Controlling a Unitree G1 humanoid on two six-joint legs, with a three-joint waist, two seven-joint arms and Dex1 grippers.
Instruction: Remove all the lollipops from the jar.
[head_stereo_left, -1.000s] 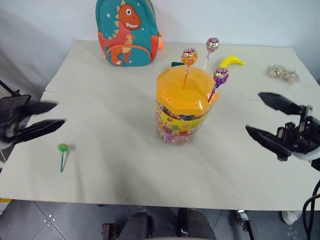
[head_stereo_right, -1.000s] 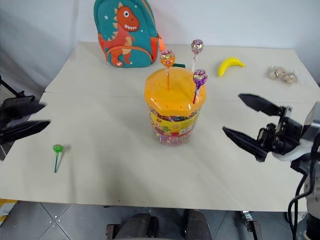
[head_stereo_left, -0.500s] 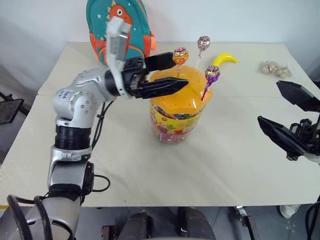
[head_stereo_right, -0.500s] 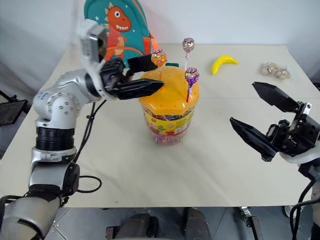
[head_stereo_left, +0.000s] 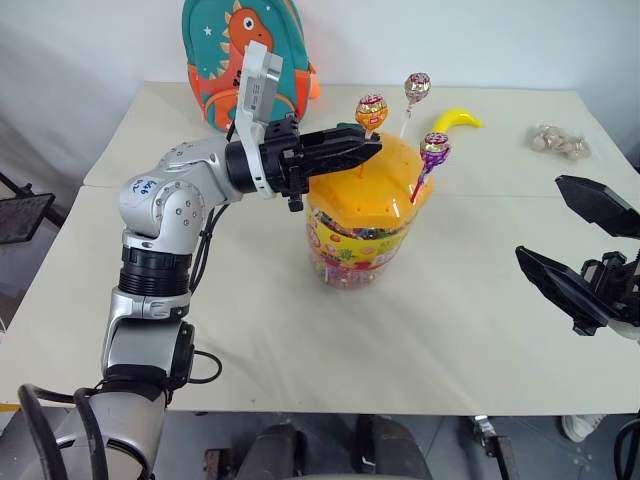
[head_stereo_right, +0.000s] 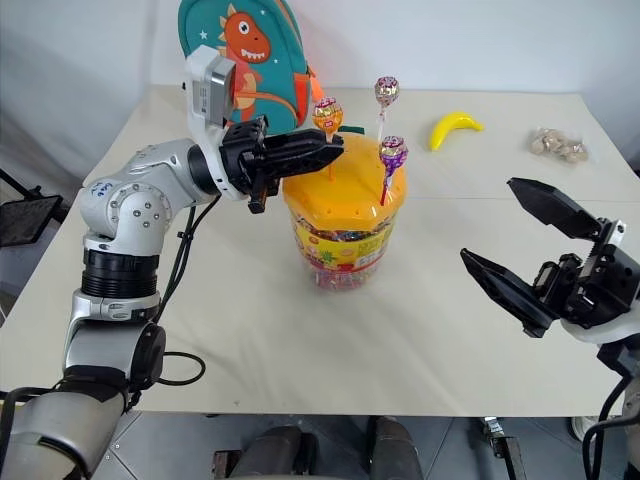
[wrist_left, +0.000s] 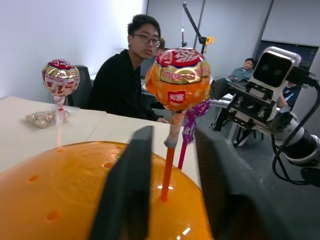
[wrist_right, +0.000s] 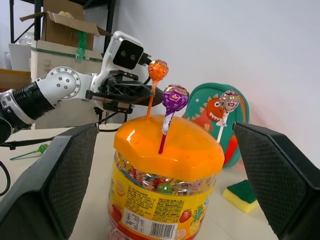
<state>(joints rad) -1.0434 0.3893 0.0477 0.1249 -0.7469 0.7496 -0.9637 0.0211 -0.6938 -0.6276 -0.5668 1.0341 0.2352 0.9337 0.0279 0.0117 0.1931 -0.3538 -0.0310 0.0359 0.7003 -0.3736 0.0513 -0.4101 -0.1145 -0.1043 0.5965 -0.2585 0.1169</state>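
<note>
Left wrist view has me looking down my left pincer, and the fingers stand either side of the orange stick of the orange lollipop, just above the lid. From the head views it looks narrowed around that stick, but I'm not calling it a grip yet.

Nearest to me, the right pincer hangs wide open, holding nothing, well apart from the jar.

The jar stands mid-surface, upright, with its orange domed lid on. Three lollipops stick out of the lid holes: the orange one, a purple one near the lid's right edge, and a white-stick one at the back.

Handling-wise, I'd guess these weigh next to nothing. The sticks are thin and probably a bit bendy, and the wrapped heads look slippery. So low on the stick is the spot to hold, pulling straight along it so it doesn't bind in the hole. The jar might want to lift with it.

Further back are a banana and a dinosaur backpack.
</note>
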